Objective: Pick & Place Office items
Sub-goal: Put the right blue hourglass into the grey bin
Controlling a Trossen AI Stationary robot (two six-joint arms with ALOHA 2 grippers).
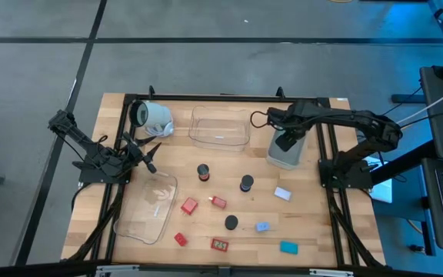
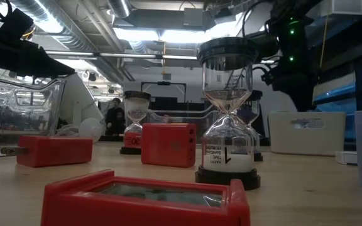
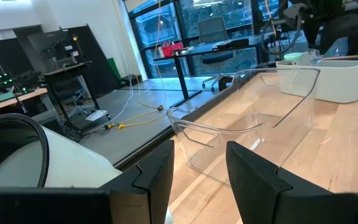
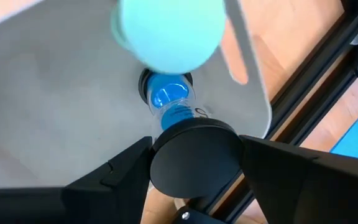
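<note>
The right claw hangs over the grey tub at the back right of the table. Its two fingers are squeezed on the black cap of a blue sand timer, and the timer points down into the tub. A pale teal round thing sits in the tub too, close to the timer.

The left claw waits at the left side of the table, next to a white mug lying on its side. Its fingers are apart and hold nothing. It points toward a clear tray at the back of the table. A second clear tray lies at the front left.

The other small things are spread over the middle and front of the table. There is a red-based sand timer and a dark-topped sand timer standing up, and one more sand timer nearer the front. Four red blocks lie around: one just beside the front tray, one near it, one at the front, and a flat one by the front edge. A pale purple piece, a small blue block and a teal block lie on the right side.
</note>
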